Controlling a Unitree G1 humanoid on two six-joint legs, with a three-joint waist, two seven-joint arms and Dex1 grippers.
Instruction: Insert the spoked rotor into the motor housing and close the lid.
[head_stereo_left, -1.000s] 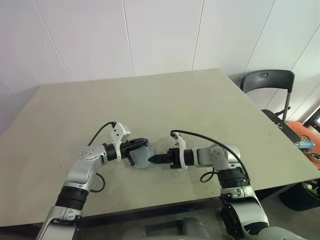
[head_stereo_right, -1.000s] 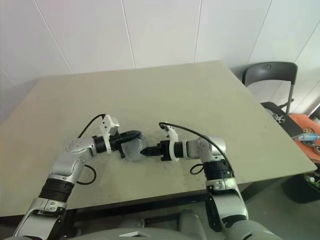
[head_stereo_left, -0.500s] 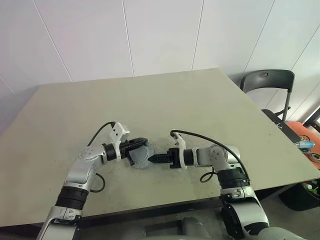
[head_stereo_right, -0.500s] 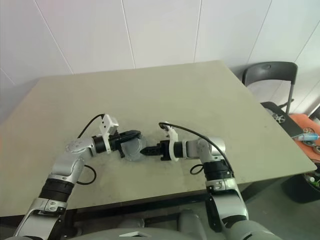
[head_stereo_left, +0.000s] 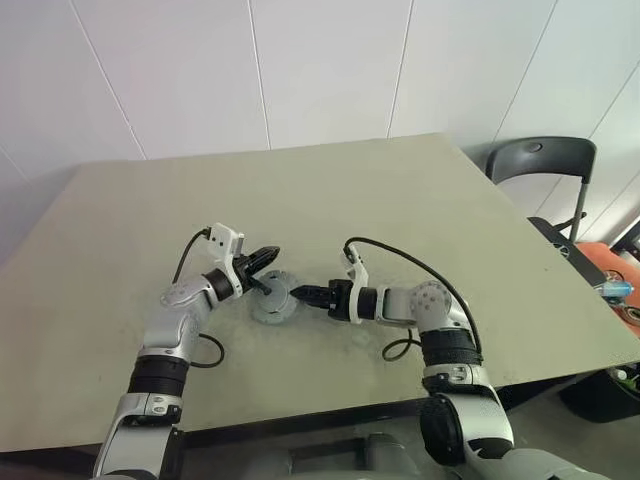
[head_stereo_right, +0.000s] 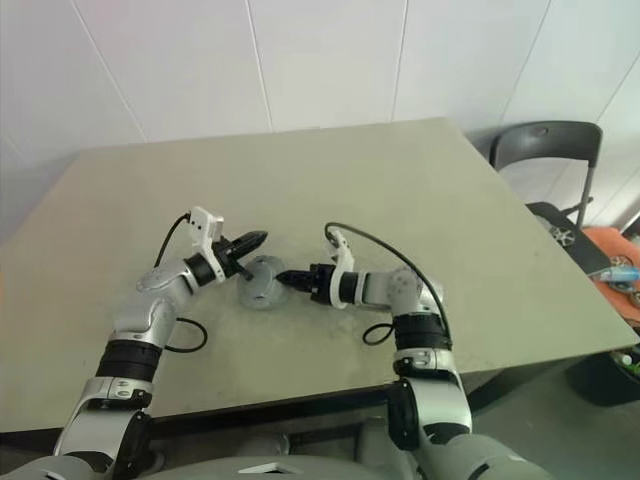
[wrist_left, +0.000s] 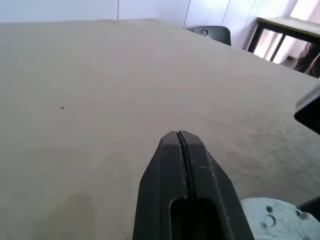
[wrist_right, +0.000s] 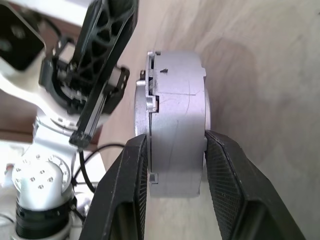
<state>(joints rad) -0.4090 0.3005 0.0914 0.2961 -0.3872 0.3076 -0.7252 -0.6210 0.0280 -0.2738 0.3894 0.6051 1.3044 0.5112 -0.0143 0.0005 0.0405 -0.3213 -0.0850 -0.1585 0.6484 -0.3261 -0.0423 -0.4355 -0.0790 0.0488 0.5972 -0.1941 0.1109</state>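
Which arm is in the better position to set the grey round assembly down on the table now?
The right. Its claw is shut on the grey assembly, clamping its faces. The left claw is shut and holds nothing, just above the assembly, over the table.

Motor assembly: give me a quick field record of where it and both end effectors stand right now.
assembly: grey round motor housing with lid on, held above the table
right end effector: fingers clamped on the assembly's faces
left end effector: shut, empty, above the assembly's far-left edge
contact, left: cannot tell
surroundings: dark chair beyond the table's right corner
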